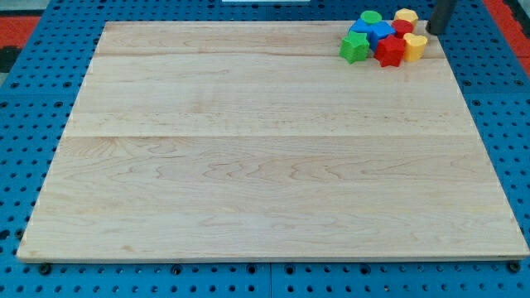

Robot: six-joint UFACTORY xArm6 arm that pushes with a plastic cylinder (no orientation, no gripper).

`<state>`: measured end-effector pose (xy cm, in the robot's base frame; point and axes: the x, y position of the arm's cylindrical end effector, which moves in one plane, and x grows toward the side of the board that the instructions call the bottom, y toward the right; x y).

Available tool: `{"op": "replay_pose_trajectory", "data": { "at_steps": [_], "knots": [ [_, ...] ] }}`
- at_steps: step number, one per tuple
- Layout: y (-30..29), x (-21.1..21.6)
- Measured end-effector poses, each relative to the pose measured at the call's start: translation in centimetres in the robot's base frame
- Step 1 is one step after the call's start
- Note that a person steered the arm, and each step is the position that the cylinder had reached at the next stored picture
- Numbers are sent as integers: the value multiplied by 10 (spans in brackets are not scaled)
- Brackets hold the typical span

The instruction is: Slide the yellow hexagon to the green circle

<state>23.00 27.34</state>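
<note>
All the blocks sit in a tight cluster at the top right corner of the wooden board (265, 165). A green circle (370, 17) lies at the cluster's top left. A yellow hexagon-like block (406, 16) is at the top right, with a small red block (402, 27) just below it. A second yellow block (416, 45) is at the lower right. My tip (431, 32) is just right of the cluster, between the two yellow blocks and close to them. I cannot tell if it touches either.
A blue block (374, 33) sits in the cluster's middle, a green star (354, 49) at its lower left and a red star (390, 50) at the bottom. The board lies on a blue perforated table (33, 99). The board's right edge is near the tip.
</note>
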Motion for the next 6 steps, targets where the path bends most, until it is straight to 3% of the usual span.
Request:
{"op": "replay_pose_trajectory", "data": {
  "at_steps": [2, 3, 4, 5, 6],
  "knots": [
    [-44, 33],
    [-24, 41],
    [38, 19],
    [59, -38],
    [59, -38]
  ]
}}
